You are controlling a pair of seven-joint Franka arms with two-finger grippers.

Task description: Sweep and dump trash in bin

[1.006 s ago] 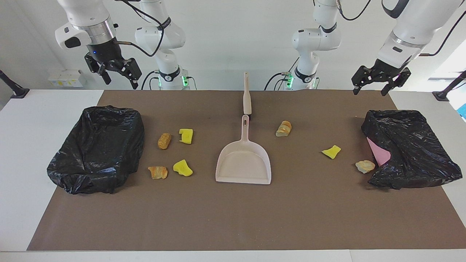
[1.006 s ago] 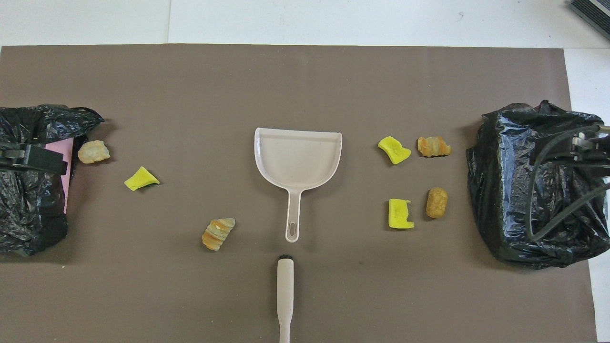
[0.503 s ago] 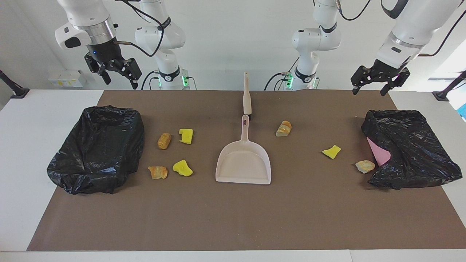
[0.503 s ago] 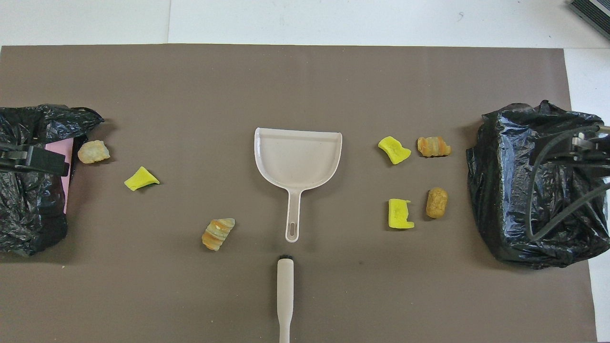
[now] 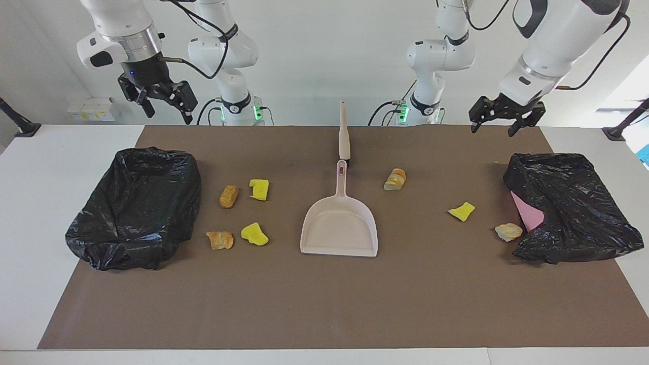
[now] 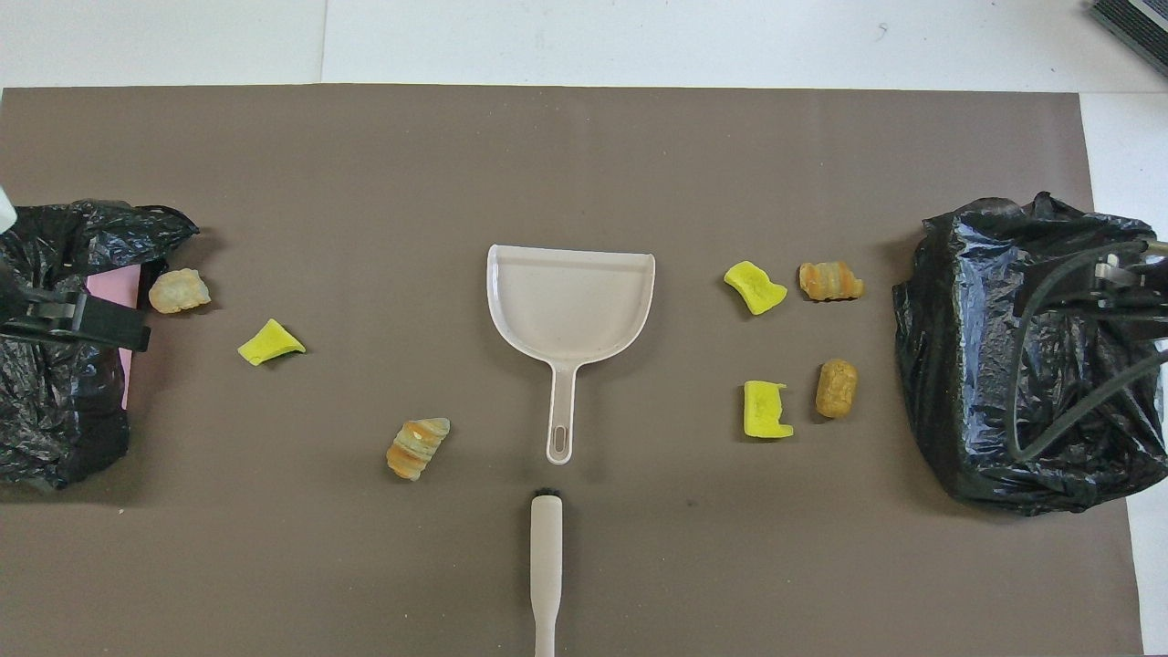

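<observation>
Both grippers hang open and empty near the top of the facing view: the left gripper (image 5: 499,115) at upper right, over the mat's edge just above the crumpled black bag-lined bin (image 5: 570,205), the right gripper (image 5: 161,99) at upper left above the second black bag-lined bin (image 5: 134,205). Centre frame, the beige plastic dustpan (image 5: 339,228) lies with its handle pointing up-frame toward the robots. In line with it lies the beige brush (image 5: 344,133), long axis running the same way, roughly midway between the arms. Seven scraps of trash lie on the brown mat (image 5: 324,304): four left of the pan, around a yellow sponge chunk (image 5: 259,189), and three right of it, around a tan bread-like piece (image 5: 395,179). Compared with a second ago, the left gripper has shifted inward toward frame centre; the right has not moved, nor has anything on the mat.
</observation>
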